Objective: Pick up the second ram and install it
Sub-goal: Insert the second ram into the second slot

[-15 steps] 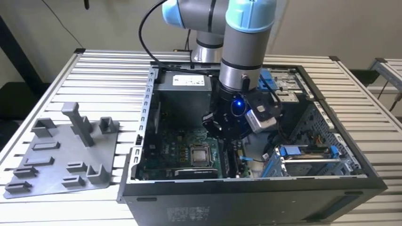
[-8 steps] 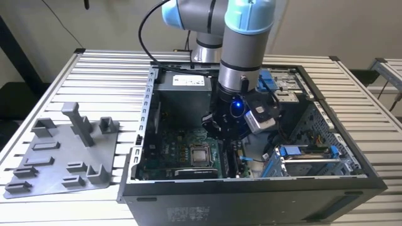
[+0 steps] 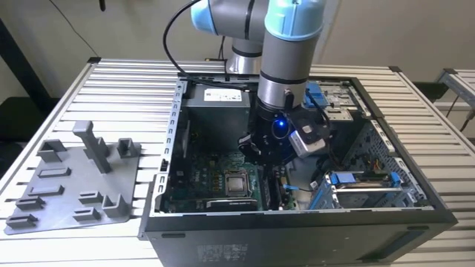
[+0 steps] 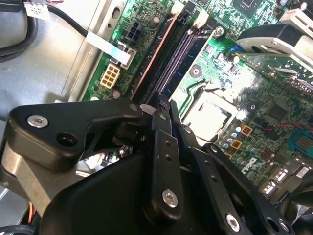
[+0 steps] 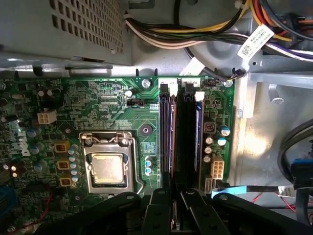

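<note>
- Grey fixture tray (image 3: 74, 183) sits on the slatted table (image 3: 415, 105), at the exterior view's left of the open PC case (image 3: 297, 222).
- CPU socket (image 5: 108, 166) sits beside the RAM slots on the motherboard (image 5: 98, 98).
- Gripper (image 5: 176, 196) is down inside the case, over the slots.
- Fingers (image 4: 164, 147) are narrow, nearly together, pinching the second ram (image 5: 182, 142) edge-on.
- The stick lies along a slot next to the copper-edged neighbouring module (image 4: 156, 54); whether it is fully seated, cannot tell.

green motherboard (image 5: 98, 105), black hand (image 4: 164, 105), grey fixture tray (image 3: 70, 183), light-blue arm joints (image 3: 295, 16).
</note>
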You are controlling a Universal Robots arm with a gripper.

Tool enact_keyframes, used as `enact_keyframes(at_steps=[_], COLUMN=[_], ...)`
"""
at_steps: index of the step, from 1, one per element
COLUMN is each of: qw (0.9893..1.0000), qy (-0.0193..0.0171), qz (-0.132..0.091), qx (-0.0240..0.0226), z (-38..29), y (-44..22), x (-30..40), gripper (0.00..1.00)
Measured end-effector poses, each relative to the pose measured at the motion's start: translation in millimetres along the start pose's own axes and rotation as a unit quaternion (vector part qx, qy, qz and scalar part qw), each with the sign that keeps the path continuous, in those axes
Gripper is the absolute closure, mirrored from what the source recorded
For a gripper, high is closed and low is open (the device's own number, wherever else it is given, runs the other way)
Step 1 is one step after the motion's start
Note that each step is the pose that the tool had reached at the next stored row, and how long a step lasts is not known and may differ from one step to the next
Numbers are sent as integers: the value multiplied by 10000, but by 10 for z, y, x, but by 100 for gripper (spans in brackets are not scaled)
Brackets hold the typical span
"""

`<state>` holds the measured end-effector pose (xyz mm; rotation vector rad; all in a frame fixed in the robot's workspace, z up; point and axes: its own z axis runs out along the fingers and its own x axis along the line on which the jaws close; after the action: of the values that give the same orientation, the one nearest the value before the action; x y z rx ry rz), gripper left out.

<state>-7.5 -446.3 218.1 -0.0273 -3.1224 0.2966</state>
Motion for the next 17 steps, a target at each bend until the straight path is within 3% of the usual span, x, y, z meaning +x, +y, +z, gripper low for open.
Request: enact_keyframes(at_steps=[17], qw=[9999], qy=[-27], qz=[-104], qx=[-1], z=[5], y=[2], x=[-13], gripper=[86])
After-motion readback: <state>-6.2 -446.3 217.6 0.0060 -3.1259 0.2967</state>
